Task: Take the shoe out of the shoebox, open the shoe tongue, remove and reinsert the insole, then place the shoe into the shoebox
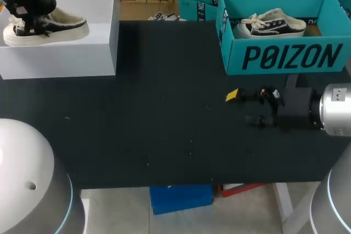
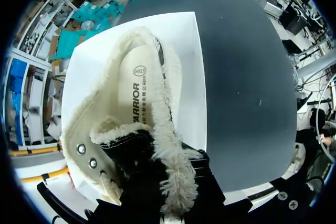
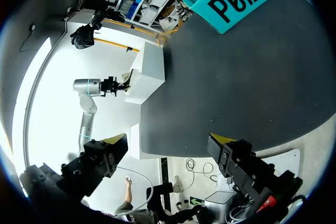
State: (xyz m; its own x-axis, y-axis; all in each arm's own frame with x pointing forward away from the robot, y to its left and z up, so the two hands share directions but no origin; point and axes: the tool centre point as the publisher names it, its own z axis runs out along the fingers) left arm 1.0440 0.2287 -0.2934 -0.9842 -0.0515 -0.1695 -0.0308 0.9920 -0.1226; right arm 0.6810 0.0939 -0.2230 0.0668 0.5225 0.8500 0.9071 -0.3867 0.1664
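- The black table [image 1: 164, 135] carries an open white box [image 1: 82, 47] at my left and a teal shoebox [image 1: 285, 56] at the far right, well apart from each other.
- The shoebox holds a second shoe [image 1: 271, 24], sitting sole down.
- The shoe [image 2: 131, 103] in hand is going into the white box, its mouth wide open, with the pale insole [image 2: 137, 93] lying flat inside.
- It looks light and soft: a fleecy collar and a floppy black tongue [image 2: 139, 150] that will fold under a pinch. The rubber sole or heel wall is the firmer hold. The insole is probably thin and bendy, best taken at its heel edge.
- The left tool [image 1: 32, 19] is right at the tongue; fleece hides its tips, but it grips the shoe.
- The right tool [image 3: 168, 148] hangs above the table near the shoebox, fingers spread wide, holding nothing.
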